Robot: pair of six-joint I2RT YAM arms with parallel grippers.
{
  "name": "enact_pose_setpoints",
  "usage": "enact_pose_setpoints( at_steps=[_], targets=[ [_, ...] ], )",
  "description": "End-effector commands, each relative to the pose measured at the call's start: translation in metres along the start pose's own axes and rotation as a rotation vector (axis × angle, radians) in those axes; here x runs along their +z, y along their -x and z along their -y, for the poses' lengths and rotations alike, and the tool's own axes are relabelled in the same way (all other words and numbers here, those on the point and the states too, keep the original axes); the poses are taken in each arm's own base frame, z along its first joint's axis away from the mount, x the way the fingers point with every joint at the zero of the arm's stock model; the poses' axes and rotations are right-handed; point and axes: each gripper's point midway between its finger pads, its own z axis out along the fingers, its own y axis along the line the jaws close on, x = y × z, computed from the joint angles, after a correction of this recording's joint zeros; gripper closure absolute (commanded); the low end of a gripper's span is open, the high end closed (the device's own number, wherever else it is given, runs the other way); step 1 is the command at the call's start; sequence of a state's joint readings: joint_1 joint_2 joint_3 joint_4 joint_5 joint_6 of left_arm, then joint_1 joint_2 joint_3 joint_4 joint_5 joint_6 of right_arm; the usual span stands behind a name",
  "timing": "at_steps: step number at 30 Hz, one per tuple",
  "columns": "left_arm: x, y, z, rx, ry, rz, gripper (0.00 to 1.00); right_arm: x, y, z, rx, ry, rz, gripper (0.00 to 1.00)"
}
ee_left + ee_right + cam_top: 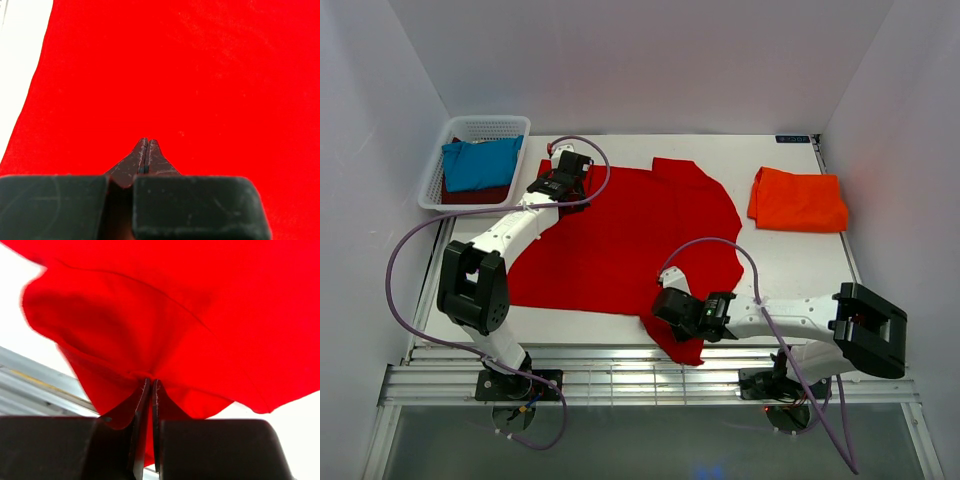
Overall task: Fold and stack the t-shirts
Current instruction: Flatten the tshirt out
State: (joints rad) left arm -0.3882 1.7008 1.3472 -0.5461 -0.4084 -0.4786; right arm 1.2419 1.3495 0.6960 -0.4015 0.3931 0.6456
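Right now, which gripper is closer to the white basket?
Left. The left gripper is above the red t-shirt just right of the white basket; the right gripper pinches the shirt's near edge, far from it.

The left gripper (145,144) sits with jaws pressed together above the bright red t-shirt (200,75); a white surface (20,55) shows at left.

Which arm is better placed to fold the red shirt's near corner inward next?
Right, likely: the right claw pinches the near corner of the red shirt. The left claw is shut over flat cloth.
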Motion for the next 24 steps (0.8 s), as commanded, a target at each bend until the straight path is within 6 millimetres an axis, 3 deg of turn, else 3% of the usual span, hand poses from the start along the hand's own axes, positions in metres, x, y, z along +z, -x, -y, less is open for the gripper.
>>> enact_pose_setpoints(
  at_steps=[1,10,20,24],
  targets=[
    [-0.0161,0.0137,-0.0004,-0.012,-0.024,0.039,1.00,0.0001,-0.0045,0.0070,0.021,-0.090,-0.027,0.92],
    [-0.0144,0.0109,0.0011,-0.007,-0.030,0.028,1.00,-0.0082,0.0019,0.0022,0.025,-0.095,-0.008,0.92],
    [-0.0153,0.0116,0.0004,-0.006,-0.028,0.031,1.00,-0.0035,-0.0045,0.0007,0.020,-0.093,-0.027,0.90],
    [-0.0134,0.0085,0.0011,-0.004,-0.030,0.020,1.00,-0.0060,-0.0025,-0.0001,0.024,-0.091,-0.023,0.84]
  ],
)
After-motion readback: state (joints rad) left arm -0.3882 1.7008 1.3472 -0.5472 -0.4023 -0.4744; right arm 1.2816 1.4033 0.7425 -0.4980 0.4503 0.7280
